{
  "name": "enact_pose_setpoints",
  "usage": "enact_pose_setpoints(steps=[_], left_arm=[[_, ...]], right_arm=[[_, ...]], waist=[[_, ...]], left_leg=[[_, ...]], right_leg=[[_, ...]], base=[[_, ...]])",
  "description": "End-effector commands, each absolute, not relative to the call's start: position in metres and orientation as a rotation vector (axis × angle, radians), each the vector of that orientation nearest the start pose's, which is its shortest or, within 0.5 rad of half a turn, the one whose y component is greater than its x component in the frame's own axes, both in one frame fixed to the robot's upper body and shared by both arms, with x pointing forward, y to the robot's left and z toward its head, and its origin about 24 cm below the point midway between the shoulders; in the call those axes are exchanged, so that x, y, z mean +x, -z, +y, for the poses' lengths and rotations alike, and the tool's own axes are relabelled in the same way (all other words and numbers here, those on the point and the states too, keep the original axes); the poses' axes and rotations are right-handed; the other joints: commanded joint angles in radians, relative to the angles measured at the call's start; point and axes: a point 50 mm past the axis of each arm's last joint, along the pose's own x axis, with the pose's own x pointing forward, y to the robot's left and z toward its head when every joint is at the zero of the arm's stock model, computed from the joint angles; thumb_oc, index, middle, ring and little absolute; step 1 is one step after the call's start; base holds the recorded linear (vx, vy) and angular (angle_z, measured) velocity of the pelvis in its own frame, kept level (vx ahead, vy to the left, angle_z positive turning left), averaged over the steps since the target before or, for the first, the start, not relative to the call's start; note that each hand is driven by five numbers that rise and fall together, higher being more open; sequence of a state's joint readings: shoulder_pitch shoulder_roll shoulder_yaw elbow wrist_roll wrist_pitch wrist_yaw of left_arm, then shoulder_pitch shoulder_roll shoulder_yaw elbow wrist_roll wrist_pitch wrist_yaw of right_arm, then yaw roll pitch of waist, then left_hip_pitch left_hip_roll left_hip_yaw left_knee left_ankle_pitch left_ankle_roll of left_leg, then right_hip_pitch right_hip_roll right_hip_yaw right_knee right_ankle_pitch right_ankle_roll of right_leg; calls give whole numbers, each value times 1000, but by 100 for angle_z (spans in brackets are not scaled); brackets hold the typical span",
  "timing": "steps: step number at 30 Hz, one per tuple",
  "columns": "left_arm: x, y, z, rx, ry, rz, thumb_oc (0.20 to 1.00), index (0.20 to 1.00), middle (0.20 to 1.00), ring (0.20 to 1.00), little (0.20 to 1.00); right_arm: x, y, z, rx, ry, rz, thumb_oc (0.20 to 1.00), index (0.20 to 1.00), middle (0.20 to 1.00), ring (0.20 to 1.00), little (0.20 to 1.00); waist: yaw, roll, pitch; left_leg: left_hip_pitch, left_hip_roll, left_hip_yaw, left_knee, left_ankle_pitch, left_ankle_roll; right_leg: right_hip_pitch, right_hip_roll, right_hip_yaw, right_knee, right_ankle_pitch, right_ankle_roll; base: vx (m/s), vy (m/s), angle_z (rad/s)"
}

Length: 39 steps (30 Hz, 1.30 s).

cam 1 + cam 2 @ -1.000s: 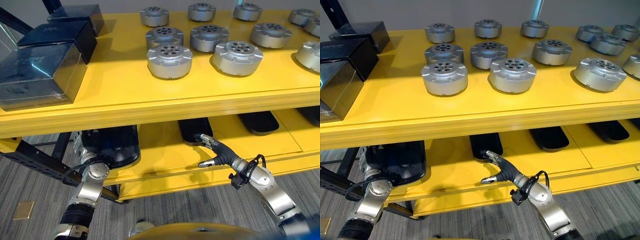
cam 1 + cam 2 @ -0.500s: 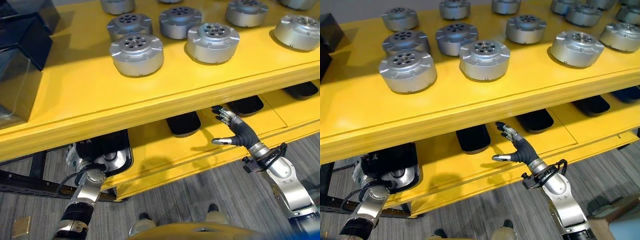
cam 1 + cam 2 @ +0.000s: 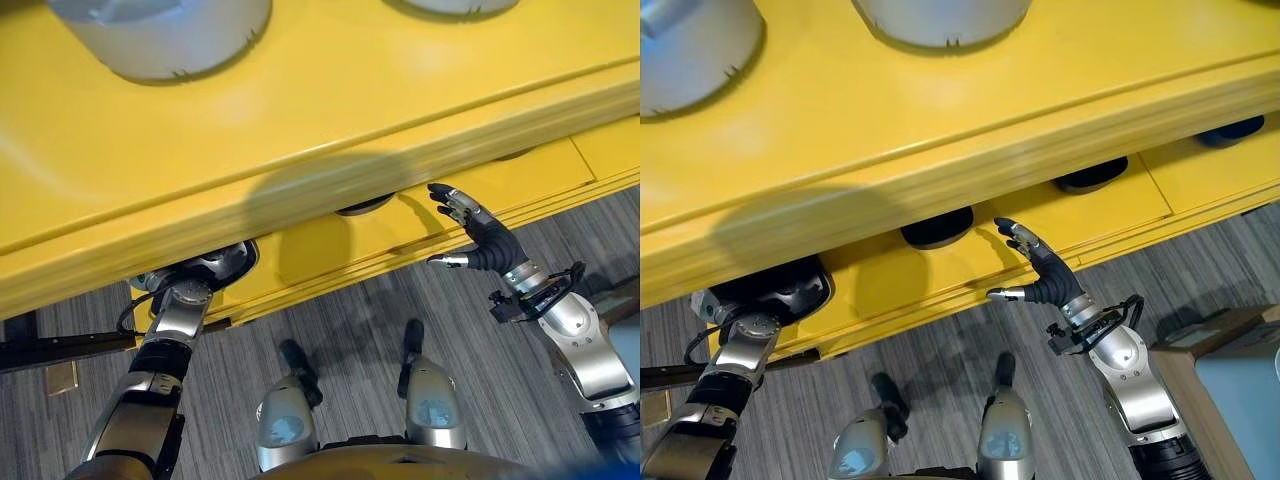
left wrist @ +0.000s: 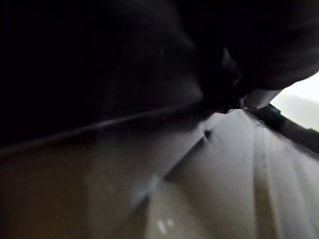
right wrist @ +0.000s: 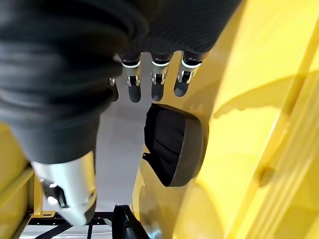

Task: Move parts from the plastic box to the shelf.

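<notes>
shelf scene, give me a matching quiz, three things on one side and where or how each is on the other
Things:
1. right hand
2. left hand
3. round metal part

Places or states:
A. on the top yellow shelf
B. at the dark tray by the lower shelf, fingers hidden, whether it holds anything cannot be told
C. open, holding nothing, in front of the lower shelf edge

Pairs: 1-C, 2-B, 3-A

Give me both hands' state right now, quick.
Left hand: at the black tray by the lower shelf, fingers hidden, whether it holds anything cannot be told.
Right hand: open, fingers straight, holding nothing, in front of the lower shelf.
</notes>
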State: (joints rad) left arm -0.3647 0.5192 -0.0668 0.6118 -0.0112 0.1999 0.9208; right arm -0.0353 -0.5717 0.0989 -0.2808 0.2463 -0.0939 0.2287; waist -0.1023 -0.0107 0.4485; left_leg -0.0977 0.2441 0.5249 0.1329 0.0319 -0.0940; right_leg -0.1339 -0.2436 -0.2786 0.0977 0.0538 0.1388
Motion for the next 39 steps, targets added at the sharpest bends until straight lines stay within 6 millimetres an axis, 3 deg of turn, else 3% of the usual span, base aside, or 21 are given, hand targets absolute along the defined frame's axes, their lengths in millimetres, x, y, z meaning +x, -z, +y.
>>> enact_pose_setpoints(steps=[1, 5, 10, 25, 31, 39], left_arm=[[270, -61, 343, 785, -1180, 180, 200, 200, 200, 200, 200], [273, -75, 351, 804, -1221, 151, 200, 200, 200, 200, 200], [282, -107, 361, 856, -1264, 71, 200, 200, 200, 200, 200], [288, -154, 376, 997, -1319, -35, 200, 200, 200, 200, 200], [294, -156, 369, 1109, -1251, -58, 200, 200, 200, 200, 200], [294, -153, 370, 1124, -1246, -23, 200, 200, 200, 200, 200]], right_arm=[[233, -149, -179, -358, -454, -422, 1000, 1000, 1000, 1000, 1000], [236, -152, -182, -373, -452, -420, 1000, 1000, 1000, 1000, 1000], [239, -159, -182, -383, -444, -441, 1000, 1000, 1000, 1000, 1000], [244, -167, -186, -399, -430, -462, 1000, 1000, 1000, 1000, 1000], [244, -164, -187, -387, -444, -451, 1000, 1000, 1000, 1000, 1000], [248, -164, -190, -393, -434, -451, 1000, 1000, 1000, 1000, 1000]], waist=[[-3, -30, -94], [-8, -37, -72], [-11, -45, -40], [-14, -46, -1], [-10, -36, -3], [-5, -21, 5]], left_leg=[[-34, 58, -66, 119, -65, -29], [-70, 73, -65, 148, -66, -32], [-123, 86, -66, 184, -71, -33], [-195, 97, -68, 247, -85, -20], [-219, 92, -79, 290, -103, -4], [-281, 113, -96, 390, -131, 6]], right_leg=[[-28, -66, -37, 80, -70, 84], [-60, -72, -30, 101, -73, 80], [-110, -75, -22, 128, -77, 74], [-189, -86, -5, 204, -95, 62], [-211, -82, -6, 282, -131, 43], [-272, -89, 8, 388, -163, 23]], base=[[-55, 31, -1], [-39, 19, 1], [-73, 14, 0], [-25, 6, -1], [-28, -5, 7], [-31, -12, 0]])
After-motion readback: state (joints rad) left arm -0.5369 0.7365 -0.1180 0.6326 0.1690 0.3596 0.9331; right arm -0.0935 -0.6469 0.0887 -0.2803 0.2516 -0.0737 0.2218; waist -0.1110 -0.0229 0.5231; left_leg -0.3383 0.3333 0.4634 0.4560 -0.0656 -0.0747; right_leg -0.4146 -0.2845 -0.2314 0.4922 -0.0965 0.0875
